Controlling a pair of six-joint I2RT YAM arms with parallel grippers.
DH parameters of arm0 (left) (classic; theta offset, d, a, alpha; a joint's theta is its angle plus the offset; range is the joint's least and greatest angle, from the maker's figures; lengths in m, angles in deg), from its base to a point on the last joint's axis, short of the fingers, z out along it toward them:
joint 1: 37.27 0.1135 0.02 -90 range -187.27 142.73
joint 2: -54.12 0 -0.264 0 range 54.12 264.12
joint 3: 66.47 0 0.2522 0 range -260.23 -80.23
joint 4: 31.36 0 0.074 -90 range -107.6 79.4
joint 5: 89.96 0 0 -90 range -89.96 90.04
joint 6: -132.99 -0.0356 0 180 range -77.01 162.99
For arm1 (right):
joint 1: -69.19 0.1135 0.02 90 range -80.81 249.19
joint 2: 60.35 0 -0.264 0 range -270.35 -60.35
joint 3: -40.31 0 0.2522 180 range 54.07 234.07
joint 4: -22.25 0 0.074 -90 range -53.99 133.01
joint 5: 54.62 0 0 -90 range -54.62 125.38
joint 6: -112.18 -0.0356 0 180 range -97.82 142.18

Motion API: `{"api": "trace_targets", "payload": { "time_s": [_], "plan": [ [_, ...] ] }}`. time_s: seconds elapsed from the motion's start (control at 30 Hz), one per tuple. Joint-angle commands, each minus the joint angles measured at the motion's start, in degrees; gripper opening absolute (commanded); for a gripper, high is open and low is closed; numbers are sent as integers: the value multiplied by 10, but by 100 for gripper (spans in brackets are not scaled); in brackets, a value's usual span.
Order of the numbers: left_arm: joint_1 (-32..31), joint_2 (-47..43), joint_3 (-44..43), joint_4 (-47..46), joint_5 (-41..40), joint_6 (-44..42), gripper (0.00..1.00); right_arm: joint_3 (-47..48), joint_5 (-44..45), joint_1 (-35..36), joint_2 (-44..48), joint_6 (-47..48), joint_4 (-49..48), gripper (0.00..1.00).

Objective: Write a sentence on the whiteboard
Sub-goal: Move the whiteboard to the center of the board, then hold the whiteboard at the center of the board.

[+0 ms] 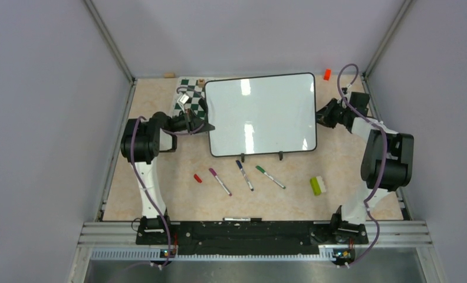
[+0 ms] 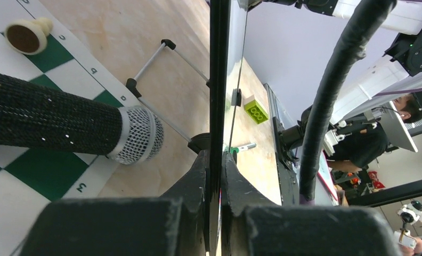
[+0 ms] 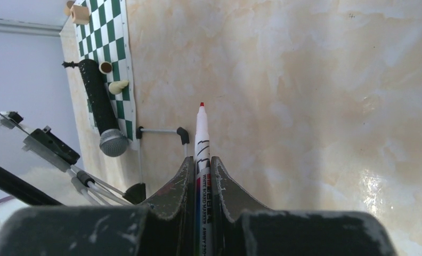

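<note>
From where I stand, the whiteboard (image 1: 260,115) sits towards the far edge of the bench, about midway between the left and right edges. Its glossy face is blank, showing only glare. The left gripper (image 1: 200,125) has pinched the board's left rim, and the wrist view shows its fingers (image 2: 198,176) pressed to either side of the thin black frame. The right gripper (image 1: 324,114) waits just off the board's right edge, clamped around a red marker (image 3: 202,133) with the cap off and the tip pointing forward. I can't quite tell whether the board rests on its feet or is partly carried by the left arm.

The main worry is that clamp. It holds one rim only, so once the marker presses near the opposite side, the board could pivot or slide and smear the strokes. The marker is also gripped low on its barrel, so a hard push could tilt it between the fingers. Spare pens (image 1: 244,175) lie just in front of the feet and would roll if the board skids towards the near edge. The microphone (image 2: 54,120) on the chessboard mat (image 1: 187,94) crowds the left arm.
</note>
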Motion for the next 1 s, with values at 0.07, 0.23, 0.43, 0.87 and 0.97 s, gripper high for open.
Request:
{"api": "trace_targets", "payload": {
  "time_s": [0.07, 0.23, 0.43, 0.87, 0.97],
  "plan": [
    [-37, -53, 46, -19, 6, -27, 0, -15, -72, 23, 59, -10, -1, 0],
    [-37, -77, 65, -1, 8, -76, 0, -7, -52, 23, 50, -7, 7, 0],
    [-32, -94, 78, 16, 2, -111, 17, 12, -39, 17, 37, -2, 21, 0],
    [-29, -154, 105, 139, -17, -249, 99, 35, -17, 3, 42, 5, 47, 0],
    [-29, -181, 109, 202, -25, -299, 99, 39, -3, -5, 45, 6, 57, 0]
  ]
}}
